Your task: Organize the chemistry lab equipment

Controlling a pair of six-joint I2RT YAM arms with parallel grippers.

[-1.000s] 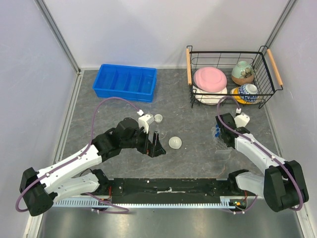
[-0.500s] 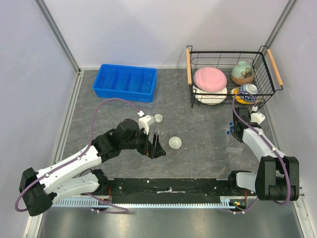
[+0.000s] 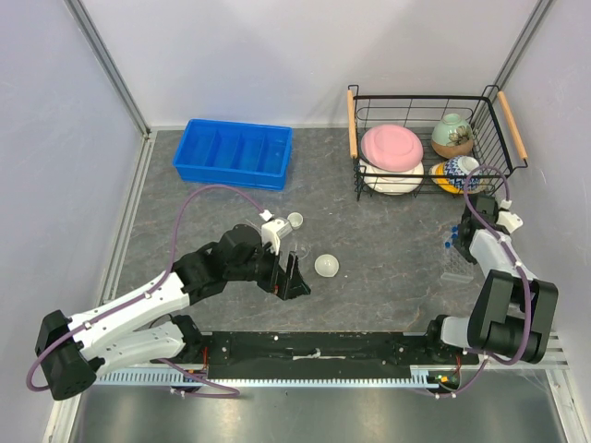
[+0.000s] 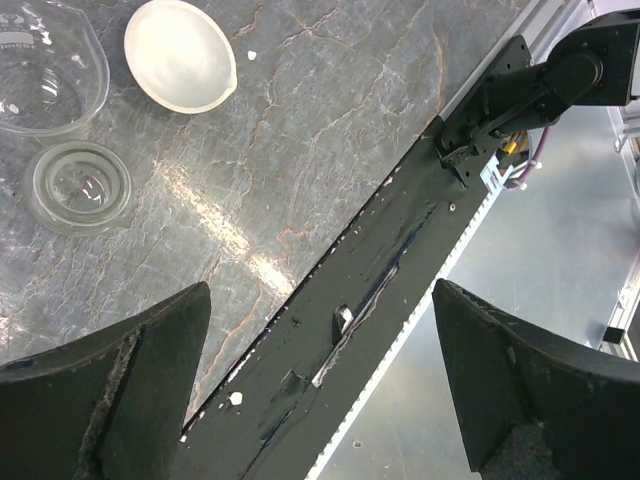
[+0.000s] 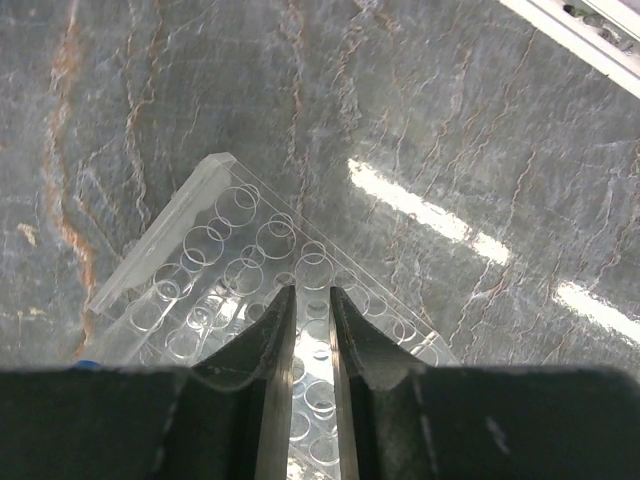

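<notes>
My right jaws are pinched close on the clear plastic rack, gripping it at the far right of the surface, on the near side of the wire basket. Blue-capped tubes stand at the rack's far end. My left jaws are spread wide and hold nothing, hanging over the surface near its front edge. Just beyond them lie a white dish, a small round glass dish and a glass beaker, all three apart from my fingers.
</notes>
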